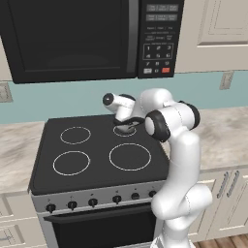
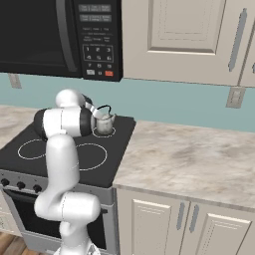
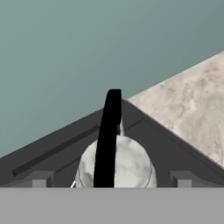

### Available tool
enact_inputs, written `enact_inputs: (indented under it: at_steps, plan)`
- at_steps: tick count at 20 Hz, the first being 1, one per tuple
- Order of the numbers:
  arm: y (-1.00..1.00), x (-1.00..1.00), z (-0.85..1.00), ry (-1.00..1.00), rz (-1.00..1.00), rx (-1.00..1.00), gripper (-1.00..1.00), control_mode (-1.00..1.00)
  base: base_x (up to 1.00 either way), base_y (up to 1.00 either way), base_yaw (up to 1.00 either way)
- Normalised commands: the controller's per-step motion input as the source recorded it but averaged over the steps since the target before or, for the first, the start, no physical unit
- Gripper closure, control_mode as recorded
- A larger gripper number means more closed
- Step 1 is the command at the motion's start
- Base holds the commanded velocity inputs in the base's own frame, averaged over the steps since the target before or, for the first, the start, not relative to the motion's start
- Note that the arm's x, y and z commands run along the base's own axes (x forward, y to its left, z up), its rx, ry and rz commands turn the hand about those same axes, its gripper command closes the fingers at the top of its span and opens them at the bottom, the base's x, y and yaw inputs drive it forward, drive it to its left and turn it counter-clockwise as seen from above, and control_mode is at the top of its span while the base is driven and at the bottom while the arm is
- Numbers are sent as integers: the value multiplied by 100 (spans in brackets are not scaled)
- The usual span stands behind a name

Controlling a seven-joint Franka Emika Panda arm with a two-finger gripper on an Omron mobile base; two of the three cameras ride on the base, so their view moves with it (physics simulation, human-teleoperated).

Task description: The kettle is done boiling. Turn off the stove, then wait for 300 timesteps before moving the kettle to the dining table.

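The small silver kettle (image 2: 104, 124) stands on the back right burner of the black stove (image 1: 97, 145). In the left base view my arm covers most of the kettle (image 1: 127, 128). My gripper (image 3: 110, 179) is open and hangs just above it. In the hand view the fingertips (image 3: 40, 178) stand wide on either side of the kettle's black arched handle (image 3: 109, 140), not touching it. The kettle body (image 3: 131, 164) sits below, between them. A row of black knobs (image 1: 93, 202) runs along the stove's silver front panel. The dining table is out of view.
A black microwave (image 1: 72, 38) hangs over the stove, close above my arm. A marbled counter (image 2: 189, 159) stretches right of the stove, with pale cabinets (image 2: 184, 40) above it. The teal backsplash (image 3: 87, 52) is right behind the kettle.
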Motion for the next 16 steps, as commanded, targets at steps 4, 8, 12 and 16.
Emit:
enact_inputs:
  at_steps: [4,8,12,16]
  plan:
    - [0,1,-7,-1,0,1,100,-100,0,0,0]
    - [0,0,-10,0,0,3,100,-100,0,0,0]
    - [0,1,-7,0,0,2,100,-100,0,0,0]
    - [0,1,-8,0,0,3,100,-100,0,0,0]
